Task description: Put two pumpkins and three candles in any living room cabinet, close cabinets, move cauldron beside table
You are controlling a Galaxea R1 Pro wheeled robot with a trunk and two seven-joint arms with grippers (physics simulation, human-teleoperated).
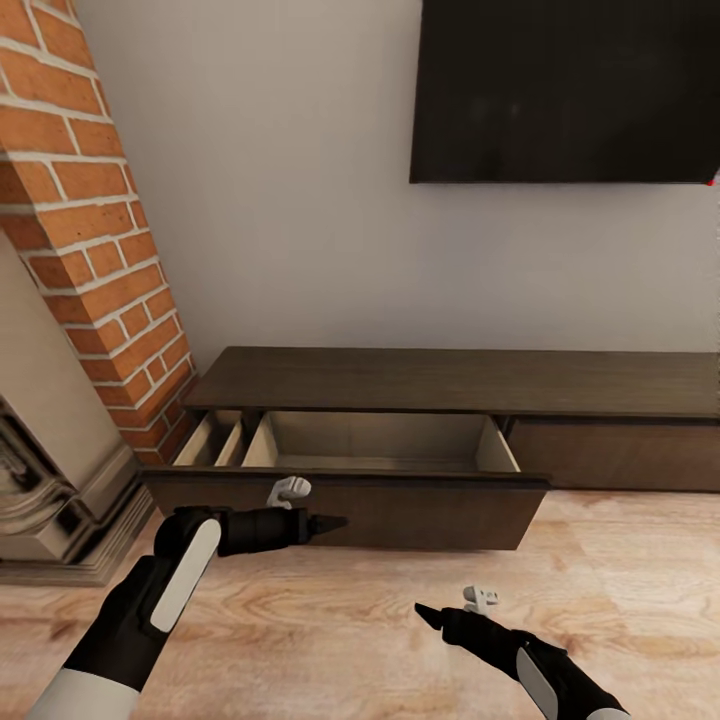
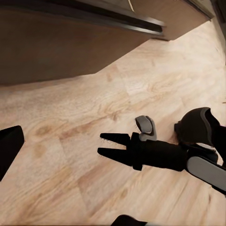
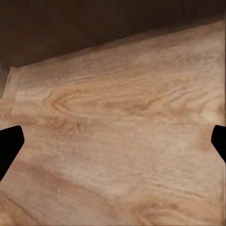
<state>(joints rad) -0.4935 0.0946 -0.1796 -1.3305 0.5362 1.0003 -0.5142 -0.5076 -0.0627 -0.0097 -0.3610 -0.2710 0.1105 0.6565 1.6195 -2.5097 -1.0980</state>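
While the robot faces the wall, there's one cabinet (image 1: 440,385), a long low dark-brown unit under one black TV (image 1: 565,90), right beside the brick fireplace (image 1: 85,220). Its one pulled-out drawer (image 1: 345,495) shows pale wood lining. Left gripper (image 1: 330,522) looks wide open by the drawer front; right gripper (image 2: 109,144) has fingers wide apart over the plank floor (image 1: 330,620).

- The dark wooden cabinet (image 2: 61,52) stood over the light plank floor (image 2: 84,141).
- The right gripper (image 2: 107,145) hung above the floor, its two pointed fingers (image 2: 113,138) wide apart.
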